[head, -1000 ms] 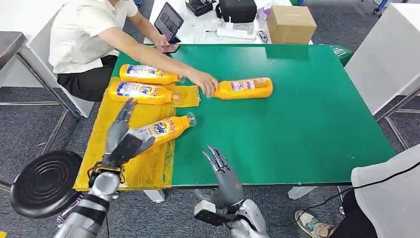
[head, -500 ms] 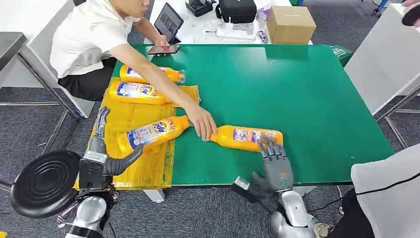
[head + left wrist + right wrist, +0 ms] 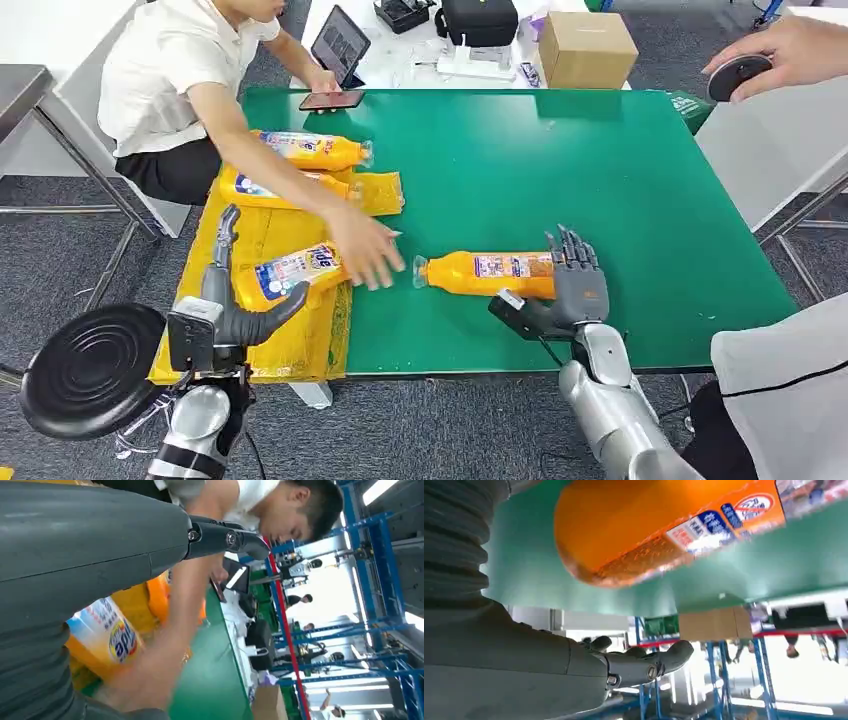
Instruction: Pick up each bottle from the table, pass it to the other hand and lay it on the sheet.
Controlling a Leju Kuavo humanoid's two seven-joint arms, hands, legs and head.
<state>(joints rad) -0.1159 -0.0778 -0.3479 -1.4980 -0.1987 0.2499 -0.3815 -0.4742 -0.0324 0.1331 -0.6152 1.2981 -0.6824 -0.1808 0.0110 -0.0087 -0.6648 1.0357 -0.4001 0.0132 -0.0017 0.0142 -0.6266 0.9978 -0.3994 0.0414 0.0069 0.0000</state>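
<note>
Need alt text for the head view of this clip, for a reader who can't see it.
The right robot hand reaches, fingers spread, at the base of an orange bottle lying on the green table. A person's hand covers another bottle on the yellow sheet, beside the open left robot hand.

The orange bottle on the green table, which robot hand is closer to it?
Right. The right hand is at the orange bottle's base end; the left hand is far across, over the yellow sheet.

A person's arm (image 3: 290,170) reaches across the yellow sheet (image 3: 270,330), blocking the way between the three orange bottles there. Bare green table (image 3: 640,200) lies open beyond the fourth bottle (image 3: 485,272), beside the right hand (image 3: 575,285).
</note>
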